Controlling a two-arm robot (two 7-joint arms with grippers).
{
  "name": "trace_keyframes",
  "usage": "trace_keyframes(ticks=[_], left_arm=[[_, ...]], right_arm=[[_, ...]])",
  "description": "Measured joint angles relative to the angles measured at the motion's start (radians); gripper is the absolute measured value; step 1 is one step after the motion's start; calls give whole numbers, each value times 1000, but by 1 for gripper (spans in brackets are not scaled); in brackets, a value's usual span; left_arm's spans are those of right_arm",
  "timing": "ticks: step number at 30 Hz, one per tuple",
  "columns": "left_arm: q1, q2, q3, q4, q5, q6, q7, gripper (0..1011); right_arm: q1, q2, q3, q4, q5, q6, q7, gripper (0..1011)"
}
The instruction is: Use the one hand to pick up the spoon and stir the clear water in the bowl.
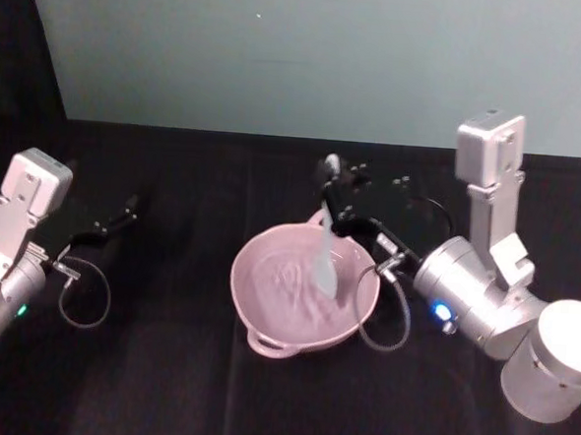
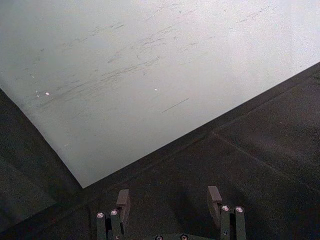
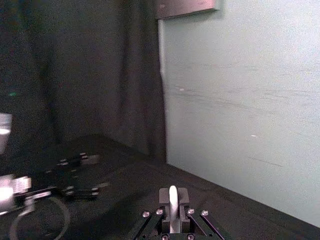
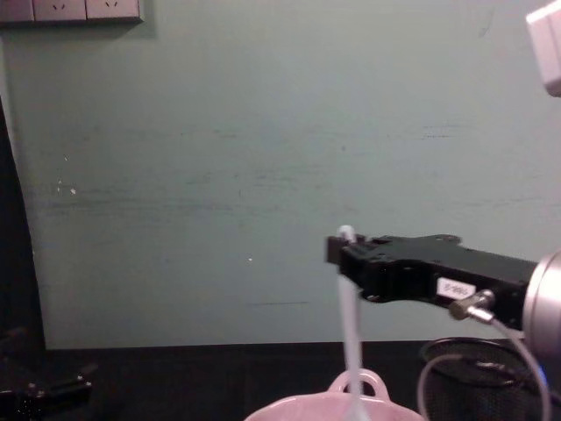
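Count on table: 1 pink bowl; 1 white spoon; 1 black mesh cup (partly in view). Grippers, 2: left gripper, right gripper.

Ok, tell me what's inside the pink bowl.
The spoon, held by the right gripper, dips its paddle end into the bowl, whose inside looks rippled. Whether its tip touches bottom cannot be seen. The left gripper sits parked aside.

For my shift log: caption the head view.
The right end effector holds the spoon in the pink bowl; left end effector parked at left.
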Motion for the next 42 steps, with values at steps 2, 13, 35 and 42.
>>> trace_keyframes(ticks=[2,13,35,42], left_arm=[[0,0,0,0,0,0,0,1011],[0,0,0,0,0,0,0,1011],[0,0,0,0,0,0,0,1011],[0,0,0,0,0,0,0,1011]], right_arm=[[-3,1,-12,-9,-5,3,8,109],[13,-37,-61,12,1,-2,36,109],[113,-119,23,236,113,-91,4,109],[93,-89,66,207,120,-93,-19,109]])
